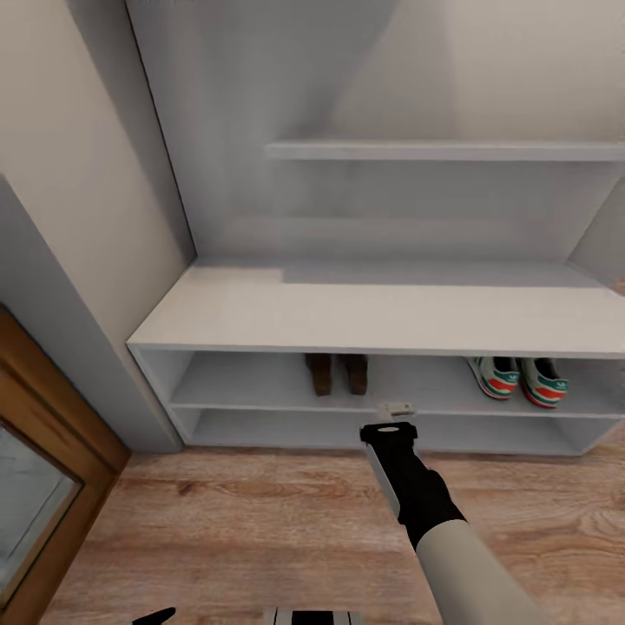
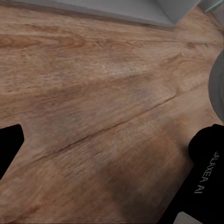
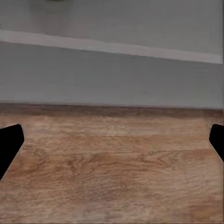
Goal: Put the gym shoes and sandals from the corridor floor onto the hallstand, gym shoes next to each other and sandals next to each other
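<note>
The pale grey hallstand [image 1: 347, 312] stands against the wall ahead of me. The two dark brown sandals [image 1: 337, 373] sit side by side on its upper low shelf, near the middle. Further right on that shelf, the two gym shoes [image 1: 519, 379] stand next to each other, heels toward me. My right gripper [image 1: 396, 408] hovers low in front of the shelf edge, just right of the sandals; it is open [image 3: 112, 140] with nothing between its fingers. My left gripper [image 2: 112, 149] hangs open over the wood-plank corridor floor [image 2: 93, 107].
A floating shelf [image 1: 451, 150] juts from the hallstand's back panel. A wooden door frame with a glass pane [image 1: 52, 434] stands at the left beside a grey wall post [image 1: 78, 330]. Bare floor [image 1: 260, 521] stretches between me and the rack.
</note>
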